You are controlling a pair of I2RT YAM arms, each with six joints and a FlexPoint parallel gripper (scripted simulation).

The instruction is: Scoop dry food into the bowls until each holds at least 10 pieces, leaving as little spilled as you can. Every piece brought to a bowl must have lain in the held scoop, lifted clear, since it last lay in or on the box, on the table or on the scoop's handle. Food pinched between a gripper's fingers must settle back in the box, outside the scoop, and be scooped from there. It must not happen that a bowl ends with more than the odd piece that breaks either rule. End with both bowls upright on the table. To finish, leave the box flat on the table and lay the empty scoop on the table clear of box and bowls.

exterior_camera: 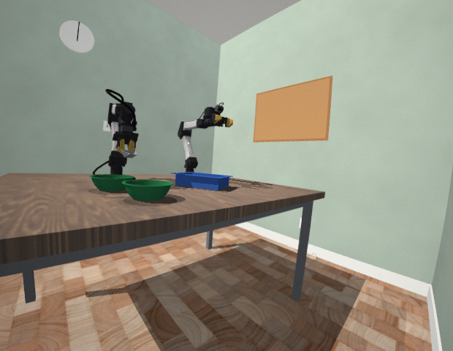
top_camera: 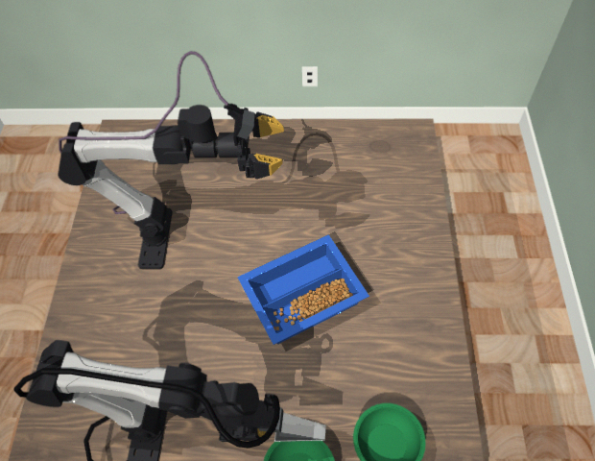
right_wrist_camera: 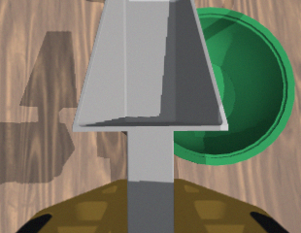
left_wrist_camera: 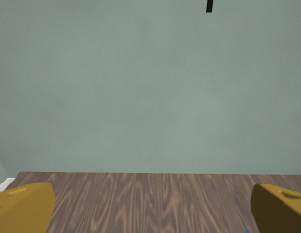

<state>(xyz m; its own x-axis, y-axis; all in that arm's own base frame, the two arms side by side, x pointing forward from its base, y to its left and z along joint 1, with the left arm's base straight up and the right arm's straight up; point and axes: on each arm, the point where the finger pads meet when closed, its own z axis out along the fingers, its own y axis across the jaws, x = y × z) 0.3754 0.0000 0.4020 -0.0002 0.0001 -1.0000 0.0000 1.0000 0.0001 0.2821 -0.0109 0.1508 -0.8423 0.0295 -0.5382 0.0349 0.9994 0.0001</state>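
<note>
The blue box (top_camera: pixel 285 259) (exterior_camera: pixel 200 181) lies flat, with brown food pieces (top_camera: pixel 320 298) heaped in one compartment. A green bowl (top_camera: pixel 372 422) (exterior_camera: pixel 147 191) stands upright and looks empty. The other green bowl (top_camera: pixel 298 451) (exterior_camera: pixel 112 184) (right_wrist_camera: pixel 257 87) stands upright beside it; its visible part shows no food. My right gripper (top_camera: pixel 260 431) (exterior_camera: pixel 126 145) (right_wrist_camera: pixel 150 187) is shut on the handle of the grey scoop (top_camera: pixel 300 427) (exterior_camera: pixel 128 153) (right_wrist_camera: pixel 143 63). The scoop looks empty and hangs above the table, partly over this bowl in the right wrist view. My left gripper (top_camera: pixel 280 146) (exterior_camera: pixel 223 121) (left_wrist_camera: pixel 152 191) is wide open, empty and raised.
The box stands between the two arms' sides of the table (top_camera: pixel 412 322), with the bowls on the right arm's side. In the exterior view the nearer bowl is close to the table's edge. A wall (top_camera: pixel 387 60) rises behind the left arm's side.
</note>
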